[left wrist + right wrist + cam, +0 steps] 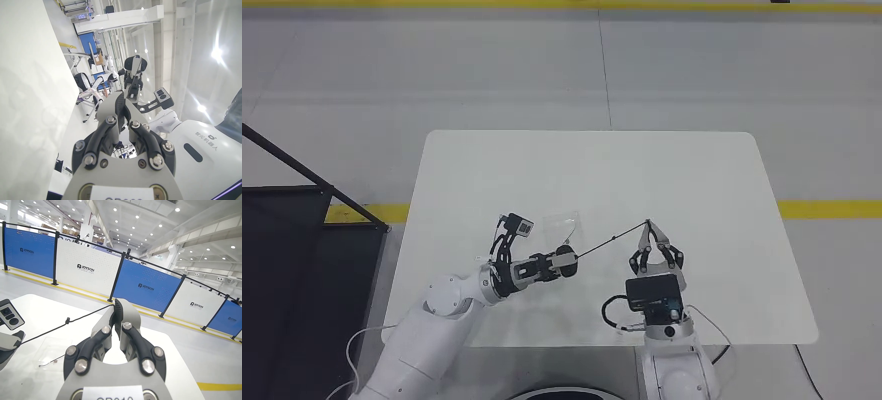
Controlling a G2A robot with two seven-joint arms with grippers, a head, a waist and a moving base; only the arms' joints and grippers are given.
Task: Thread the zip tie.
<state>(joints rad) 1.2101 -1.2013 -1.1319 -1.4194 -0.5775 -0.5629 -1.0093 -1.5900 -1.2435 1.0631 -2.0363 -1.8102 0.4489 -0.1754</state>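
Note:
A thin black zip tie [610,240] is stretched taut above the white table [692,180] between my two grippers. My left gripper [572,256] is shut on one end. My right gripper [648,226] is shut on the other end. In the right wrist view the zip tie [85,314] runs from my right gripper [118,308] down to the left gripper [18,341], with its small square head [67,320] partway along the strap. In the left wrist view my left gripper [123,101] is pinched together and faces the right gripper [132,89].
A clear plastic bag [54,349] lies flat on the table under the strap, with a short dark piece [47,363] on it; the bag [560,222] sits beside the left gripper. A black barrier stands left of the table.

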